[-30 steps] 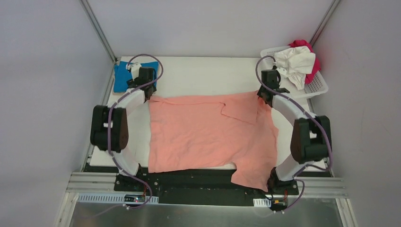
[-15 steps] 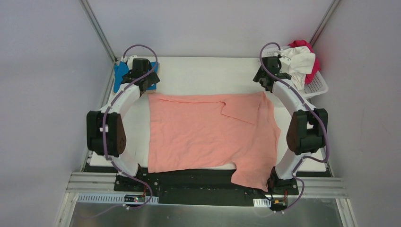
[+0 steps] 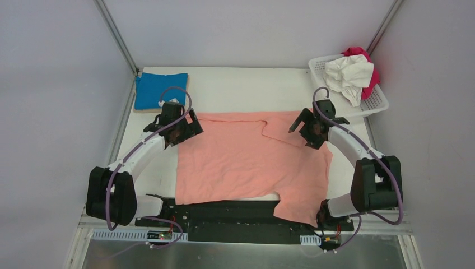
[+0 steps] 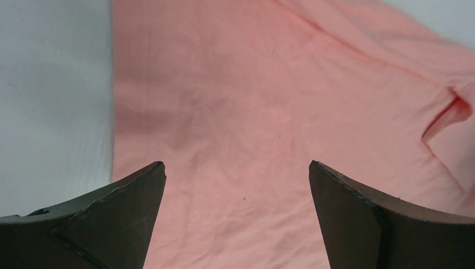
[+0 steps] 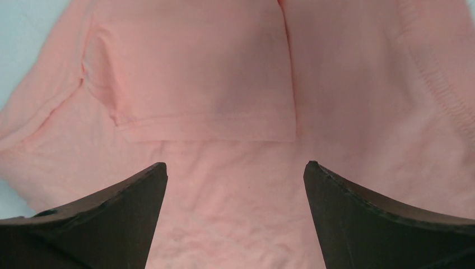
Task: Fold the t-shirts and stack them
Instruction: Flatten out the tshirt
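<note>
1. Salmon-pink t-shirt lies spread flat over the middle of the table. Its hem-to-collar axis runs left to right, with the hem toward the left arm.
2. Far sleeve is folded in onto the body of the shirt. Near sleeve hangs over the near table edge.
3. Left gripper hovers over the far-left corner of the shirt. Its jaws are spread wide and hold nothing; the wrist view shows only flat cloth and the shirt's left edge between the fingers.
4. Right gripper hovers over the far-right area, jaws equally wide and empty. In its wrist view the folded sleeve lies just ahead of the fingertips.
5. Judgement: each arm is nearer its own far corner, so a two-handed grasp along the far edge looks best placed. The right arm is clearly nearer the folded sleeve.
6. Blue t-shirt sits folded at the far-left corner, well apart.
7. White t-shirt and magenta t-shirt lie crumpled in the basket.
</note>
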